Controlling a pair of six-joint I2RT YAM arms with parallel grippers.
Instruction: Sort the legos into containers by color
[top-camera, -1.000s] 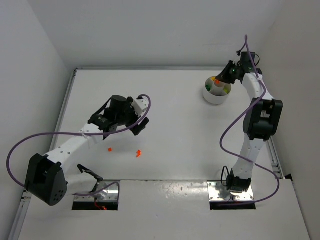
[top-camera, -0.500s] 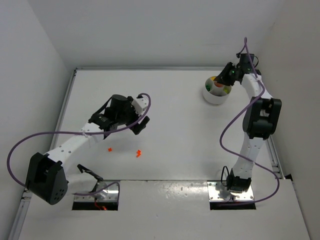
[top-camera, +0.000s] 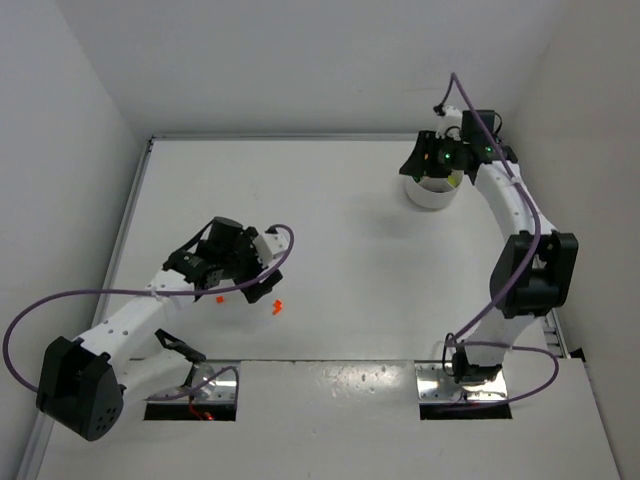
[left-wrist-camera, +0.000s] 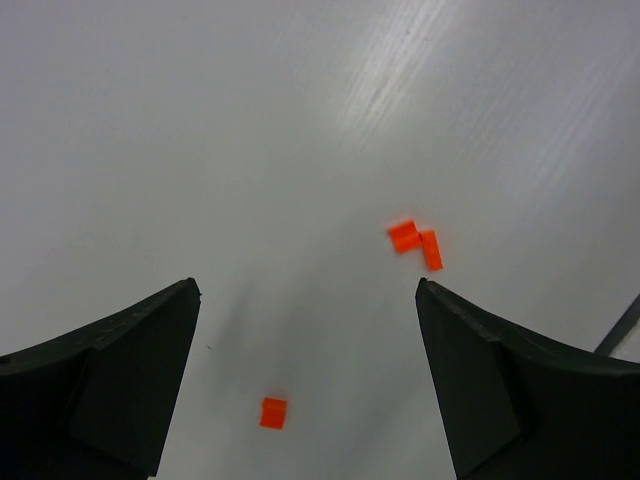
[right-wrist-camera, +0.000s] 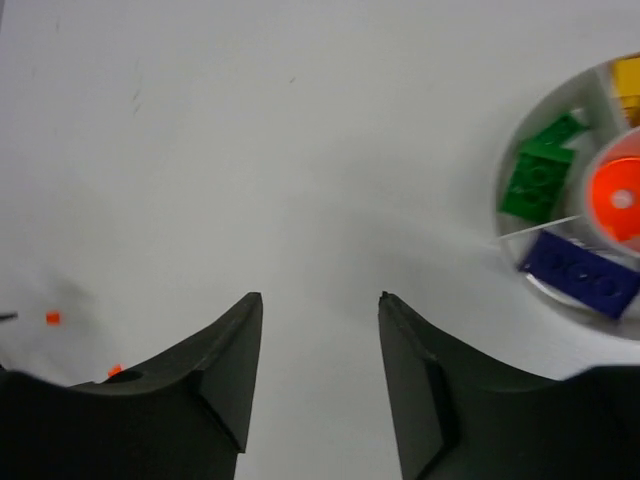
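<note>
Orange-red legos lie on the white table: a single bit (left-wrist-camera: 272, 412) low between my left fingers and a touching pair (left-wrist-camera: 415, 240) further off. In the top view they show as one bit (top-camera: 218, 297) and the pair (top-camera: 277, 306). My left gripper (left-wrist-camera: 305, 287) (top-camera: 266, 286) is open and empty, above them. The round white dish (right-wrist-camera: 545, 115) (top-camera: 432, 192) holds green (right-wrist-camera: 540, 170), dark blue (right-wrist-camera: 580, 270) and yellow (right-wrist-camera: 630, 85) legos in its sections and an orange-red piece (right-wrist-camera: 620, 195) in the centre well. My right gripper (right-wrist-camera: 320, 297) (top-camera: 418, 162) is open and empty over the table beside the dish's left edge.
The table's back wall runs close behind the dish. The two orange-red bits show far off in the right wrist view (right-wrist-camera: 52, 318) (right-wrist-camera: 115, 370). Purple cables loop from both arms. The arm bases and mounting plates sit at the near edge (top-camera: 460, 385).
My left arm has swung toward the near edge and now hangs over the orange-red bits. My right gripper has moved left, from above the dish to its left side.
</note>
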